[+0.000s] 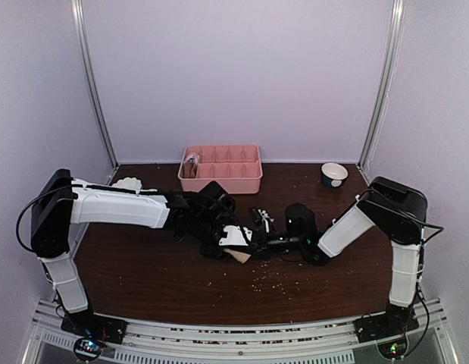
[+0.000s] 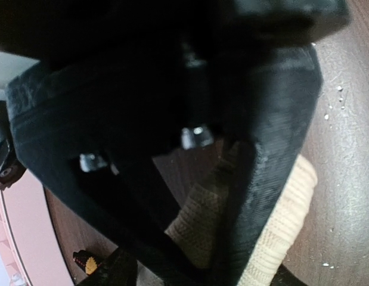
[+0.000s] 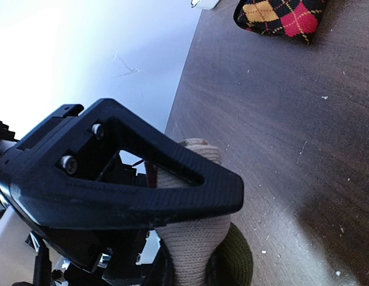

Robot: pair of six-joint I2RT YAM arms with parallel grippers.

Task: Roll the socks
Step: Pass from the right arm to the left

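Both arms meet at mid-table [image 1: 143,277].

- Cream sock [image 3: 193,244] with olive toe [image 3: 236,262] lies at that meeting point, just in front of the two grippers.
- Right gripper [image 1: 266,241]: jaws narrow, pinched on the cream sock. The upper finger [image 3: 142,196] crosses the ribbed fabric and the sock bulges out below it.
- Left gripper [image 1: 232,233]: jaws straddle the same sock. The cream ribbing shows outside the right-hand finger [image 2: 273,149], a tan fold in the gap. Cannot tell whether the pads bear on the fabric.
- Argyle sock [image 3: 279,15] lies apart on the table.
- Pink tray [image 1: 221,180] sits at the far edge.
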